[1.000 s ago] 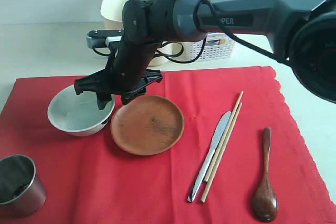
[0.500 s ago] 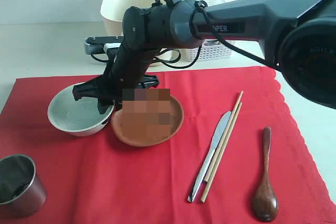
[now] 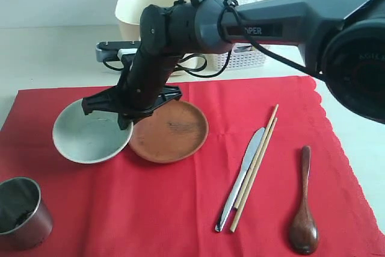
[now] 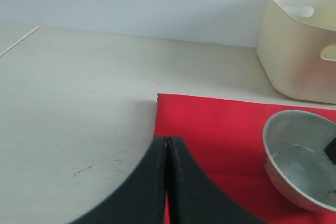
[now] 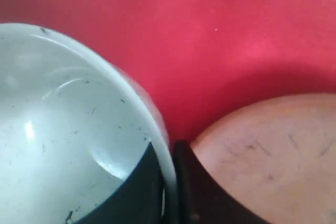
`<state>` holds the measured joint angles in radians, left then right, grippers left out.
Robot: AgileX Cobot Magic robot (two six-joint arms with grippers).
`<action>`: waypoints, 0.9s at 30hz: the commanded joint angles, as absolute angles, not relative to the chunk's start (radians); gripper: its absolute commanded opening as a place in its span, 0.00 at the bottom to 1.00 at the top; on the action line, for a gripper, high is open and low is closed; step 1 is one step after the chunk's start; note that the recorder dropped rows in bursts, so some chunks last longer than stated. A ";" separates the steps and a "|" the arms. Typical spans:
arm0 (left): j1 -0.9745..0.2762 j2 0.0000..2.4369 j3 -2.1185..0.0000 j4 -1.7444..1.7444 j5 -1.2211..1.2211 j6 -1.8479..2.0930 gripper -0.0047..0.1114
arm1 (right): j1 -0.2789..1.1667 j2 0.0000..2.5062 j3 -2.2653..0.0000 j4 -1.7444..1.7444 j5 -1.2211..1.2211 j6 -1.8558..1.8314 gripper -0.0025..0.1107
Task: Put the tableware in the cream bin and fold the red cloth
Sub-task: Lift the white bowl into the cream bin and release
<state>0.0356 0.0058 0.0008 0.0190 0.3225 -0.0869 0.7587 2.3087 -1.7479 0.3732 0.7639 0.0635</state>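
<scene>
Cream bin [image 3: 135, 4] is half hidden behind the right arm. Steel cup [image 3: 21, 212] is cut off by the frame at the red cloth's [image 3: 150, 209] near left corner. Right gripper [image 5: 169, 182] pinches the rim of the pale green-white bowl [image 3: 90, 136], one finger inside, one outside. Bowl sits by the cloth's left edge, just beside the brown plate [image 3: 171, 133], tilted, mouth partly toward the exterior camera. Left gripper [image 4: 167, 182]: fingers pressed together.

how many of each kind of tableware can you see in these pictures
pale green-white bowl: 1
round brown plate: 1
steel cup: 1
silver table knife: 1
wooden chopsticks: 2
dark wooden spoon: 1
total: 7
</scene>
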 commanded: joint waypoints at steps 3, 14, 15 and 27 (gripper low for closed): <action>0.037 0.000 0.000 0.014 0.316 -0.083 0.05 | 0.756 2.230 -1.752 0.367 0.756 0.052 0.02; 0.037 0.000 0.000 0.014 0.316 -0.083 0.05 | 0.737 2.095 -1.752 0.355 0.660 0.045 0.02; 0.037 0.000 0.000 0.014 0.316 -0.083 0.05 | 0.730 2.084 -1.752 0.355 0.648 0.045 0.02; 0.037 0.000 0.000 0.014 0.316 -0.083 0.05 | 0.576 2.035 -1.752 0.360 0.459 0.099 0.02</action>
